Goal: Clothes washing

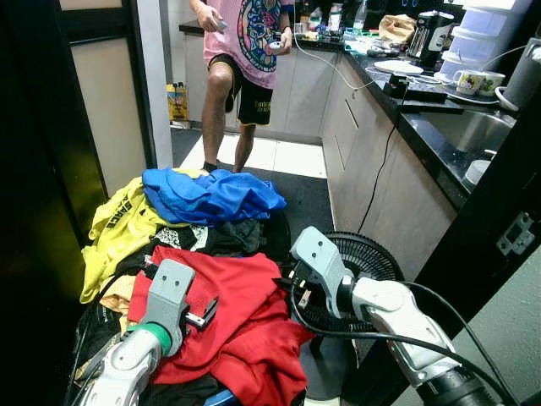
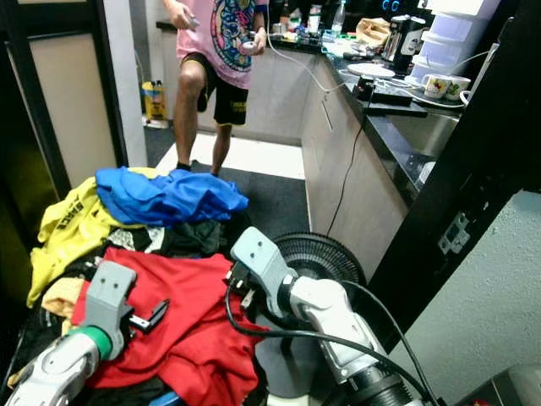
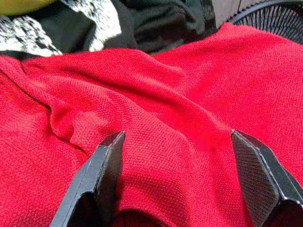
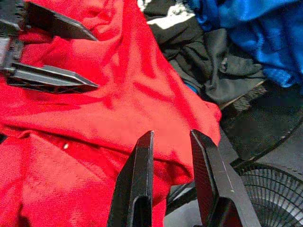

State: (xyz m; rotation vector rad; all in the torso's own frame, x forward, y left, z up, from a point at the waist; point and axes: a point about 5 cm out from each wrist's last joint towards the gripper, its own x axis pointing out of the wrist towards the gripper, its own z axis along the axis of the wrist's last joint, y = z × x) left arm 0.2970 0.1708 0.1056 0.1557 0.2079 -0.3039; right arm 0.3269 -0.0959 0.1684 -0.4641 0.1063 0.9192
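A red garment (image 1: 237, 313) lies on top of a heap of laundry, with a blue garment (image 1: 211, 194) and a yellow one (image 1: 118, 228) behind it and black clothes (image 1: 232, 237) between. My left gripper (image 3: 176, 137) hovers open just above the red cloth, its fingers (image 1: 203, 315) spread wide over a fold. My right gripper (image 4: 171, 135) is at the red garment's right edge, its fingers (image 1: 292, 292) a narrow gap apart with nothing between them. The left gripper's fingers (image 4: 52, 78) also appear in the right wrist view.
A black floor fan (image 1: 363, 262) stands right of the heap, under my right arm. A kitchen counter (image 1: 439, 135) with cups and a kettle runs along the right. A person (image 1: 245, 59) in a pink shirt stands at the far end of the aisle. A dark door frame (image 1: 51, 127) is on the left.
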